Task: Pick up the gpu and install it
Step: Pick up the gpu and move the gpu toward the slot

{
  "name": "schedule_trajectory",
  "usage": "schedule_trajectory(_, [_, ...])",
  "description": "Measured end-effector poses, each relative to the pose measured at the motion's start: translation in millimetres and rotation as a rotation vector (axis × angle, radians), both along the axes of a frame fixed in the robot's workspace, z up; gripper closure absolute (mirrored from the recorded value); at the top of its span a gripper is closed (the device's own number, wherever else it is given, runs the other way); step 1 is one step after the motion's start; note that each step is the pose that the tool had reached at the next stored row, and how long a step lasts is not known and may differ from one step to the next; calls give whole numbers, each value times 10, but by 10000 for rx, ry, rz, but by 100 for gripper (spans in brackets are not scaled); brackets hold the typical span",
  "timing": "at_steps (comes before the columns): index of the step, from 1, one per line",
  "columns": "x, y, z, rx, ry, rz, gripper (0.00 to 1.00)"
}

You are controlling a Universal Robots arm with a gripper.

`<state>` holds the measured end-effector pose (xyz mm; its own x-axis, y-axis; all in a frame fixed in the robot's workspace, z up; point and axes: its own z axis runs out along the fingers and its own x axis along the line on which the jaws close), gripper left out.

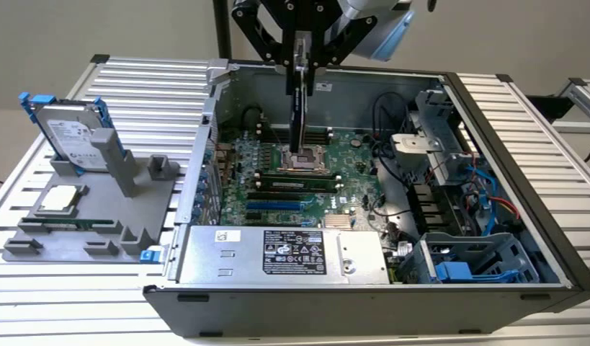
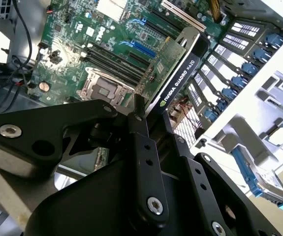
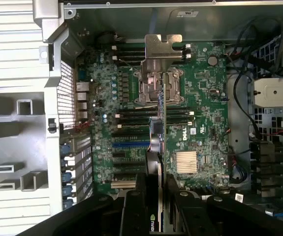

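Holding gpu (image 1: 299,115) over mobo (image 1: 357,155), gripper (image 1: 302,66) clamped

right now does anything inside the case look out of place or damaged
Nothing looks damaged or spilled. The one thing out of place is the gpu: it hangs on end in the jaws above the motherboard, near the cpu socket, not seated in any slot.

Open PC case (image 1: 372,310) on slatted counter (image 1: 525,108).
HDD (image 1: 69,137) w/ blue rails upright in grey holder (image 1: 107,207), exterior view's left.
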<state>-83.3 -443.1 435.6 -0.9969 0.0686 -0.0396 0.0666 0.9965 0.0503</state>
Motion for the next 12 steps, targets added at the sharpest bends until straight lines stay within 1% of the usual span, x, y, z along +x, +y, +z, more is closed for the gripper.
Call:
schedule_trajectory(4, [45,0,0,0,0,0,100])
schedule_trajectory(12, [48,0,0,1,0,-1,100])
